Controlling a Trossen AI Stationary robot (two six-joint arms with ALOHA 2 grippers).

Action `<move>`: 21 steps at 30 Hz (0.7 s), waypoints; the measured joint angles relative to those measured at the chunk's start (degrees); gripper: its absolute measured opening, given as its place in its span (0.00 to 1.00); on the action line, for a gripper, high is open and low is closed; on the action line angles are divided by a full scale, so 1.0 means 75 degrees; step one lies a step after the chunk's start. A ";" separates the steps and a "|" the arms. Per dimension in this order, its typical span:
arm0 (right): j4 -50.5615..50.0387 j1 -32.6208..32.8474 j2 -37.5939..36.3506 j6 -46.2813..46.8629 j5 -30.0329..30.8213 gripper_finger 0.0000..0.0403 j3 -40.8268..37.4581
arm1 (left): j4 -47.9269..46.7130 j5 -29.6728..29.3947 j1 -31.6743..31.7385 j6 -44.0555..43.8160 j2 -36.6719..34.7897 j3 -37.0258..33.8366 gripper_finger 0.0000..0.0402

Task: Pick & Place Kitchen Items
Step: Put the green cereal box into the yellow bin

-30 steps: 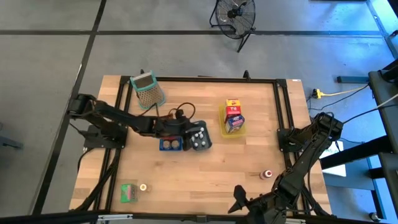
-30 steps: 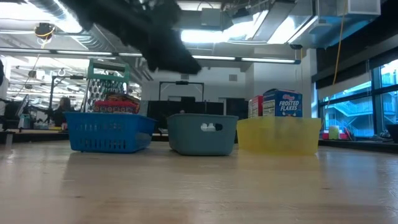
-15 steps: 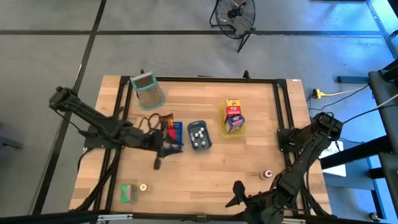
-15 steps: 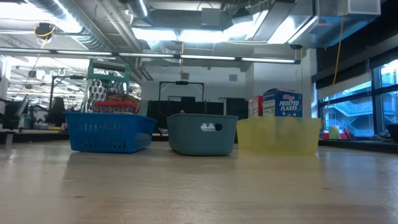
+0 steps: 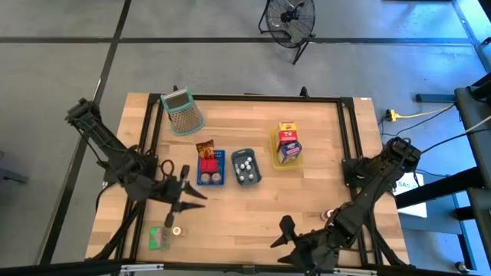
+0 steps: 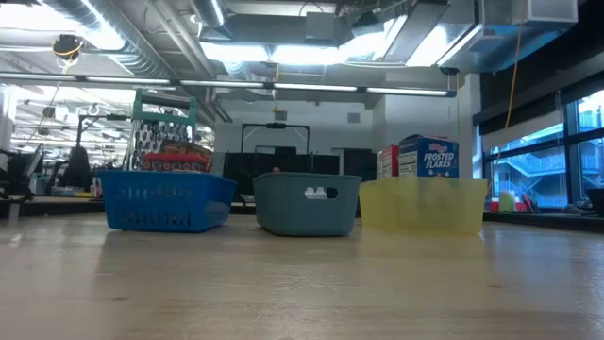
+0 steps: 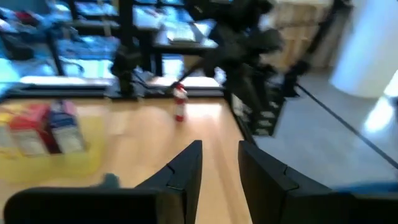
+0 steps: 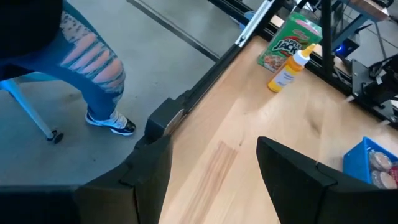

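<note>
Three trays stand mid-table: a blue tray [image 5: 201,178] with a red tin [image 5: 208,163] and a brown packet [image 5: 204,147] at its far end, a grey-blue tray [image 5: 235,158] with small white round pieces [image 5: 245,167], and a yellow tray [image 5: 274,141] with upright cartons [image 5: 288,142]. A green carton [image 5: 159,238] and a small squeeze bottle lie near the front left. A red-capped bottle [image 5: 330,215] stands front right. My left gripper [image 5: 184,205] hovers open, left of the trays. My right gripper [image 5: 279,233] is open near the front edge.
A green-rimmed box grater [image 5: 182,112] stands at the far left. In the right wrist view a person's leg [image 8: 93,56] shows on the floor beyond the table edge. Bare wood lies between the trays and the front edge.
My left gripper has drawn back from above the blue and grey-blue trays toward the table's left and near edge, rising out of the low view and swinging round. My right gripper has shifted a little toward the table's left.
</note>
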 joint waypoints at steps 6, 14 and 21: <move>0.0240 -0.0239 0.0000 -0.0003 0.0001 0.59 0.0000 | -0.0044 0.0139 -0.0463 0.0123 0.0003 0.0000 0.25; 0.0653 -0.0458 0.0000 -0.0003 -0.0004 0.59 0.0000 | -0.0044 0.0372 -0.0786 0.0337 0.0003 0.0000 0.35; 0.0913 -0.0581 0.0000 0.0058 -0.0016 0.59 0.0000 | -0.0202 0.0750 -0.1036 0.0369 0.0003 0.0000 0.49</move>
